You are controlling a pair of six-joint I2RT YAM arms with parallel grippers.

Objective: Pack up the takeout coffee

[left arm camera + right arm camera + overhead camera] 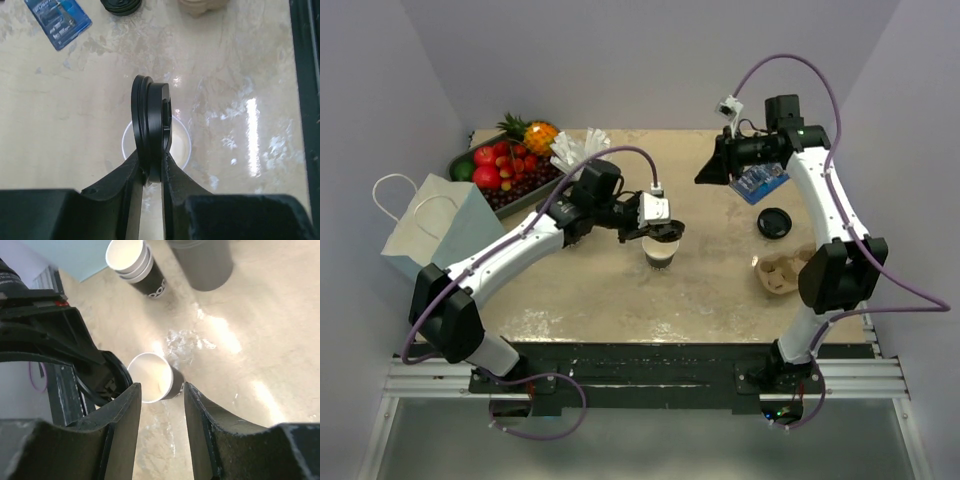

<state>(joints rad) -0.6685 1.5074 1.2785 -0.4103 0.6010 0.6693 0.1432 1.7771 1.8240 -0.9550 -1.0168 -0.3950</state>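
A small dark brown paper cup (660, 254) with a cream inside stood upright and open near the middle of the pale marbled table (590, 295). Its round black lid (151, 127) was not on it: the lid was held on edge directly above the cup's mouth, pinched near its lower rim by the left gripper (152, 172), whose two fingers were pressed against the lid's two faces. In the left wrist view the cup's cream rim (183, 145) showed on either side of the upright lid. The right gripper (161, 388) hung high over the far right part of the table with its fingers spread, and its wrist camera looked down through the gap onto the same open cup (150, 382). Below the right arm lay a blue packet (758, 182), just beside it a short stack of black lids (774, 222), and nearer the arm's base a tan pulp cup carrier (782, 273). At the far left edge sat a tray of fruit (505, 165), with a white paper bag (435, 228) standing nearer the left arm. The right wrist view also showed a stack of lidless brown cups (137, 262) next to a grey cup (202, 260).
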